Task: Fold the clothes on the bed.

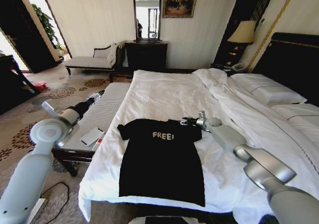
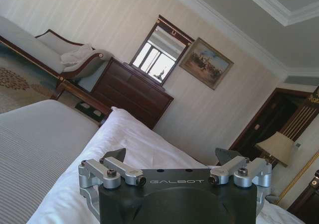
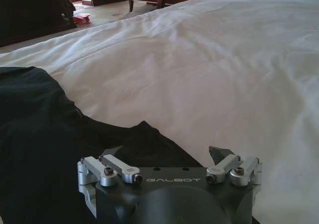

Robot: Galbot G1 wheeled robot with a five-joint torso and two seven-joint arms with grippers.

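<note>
The clothes are one black T-shirt (image 1: 162, 162) with white "FREE" lettering, lying flat and face up near the foot of the bed (image 1: 164, 94). My right gripper (image 1: 187, 121) hovers low at the shirt's far right sleeve. In the right wrist view this gripper (image 3: 168, 153) is open, with the black sleeve edge (image 3: 144, 134) just beneath its fingertips and nothing held. My left gripper (image 1: 97, 95) is off the bed's left side, above the striped bench. In the left wrist view it (image 2: 172, 155) is open and empty, pointing along the bed edge (image 2: 124, 134).
A striped bench (image 1: 102, 114) runs along the bed's left side with a white flat item (image 1: 92, 136) on it. Rumpled duvet (image 1: 234, 104) and pillows (image 1: 269, 92) lie to the right by the dark headboard (image 1: 294, 59). A chaise (image 1: 92, 60), dresser (image 1: 145, 55) and lamp (image 1: 242, 33) stand behind.
</note>
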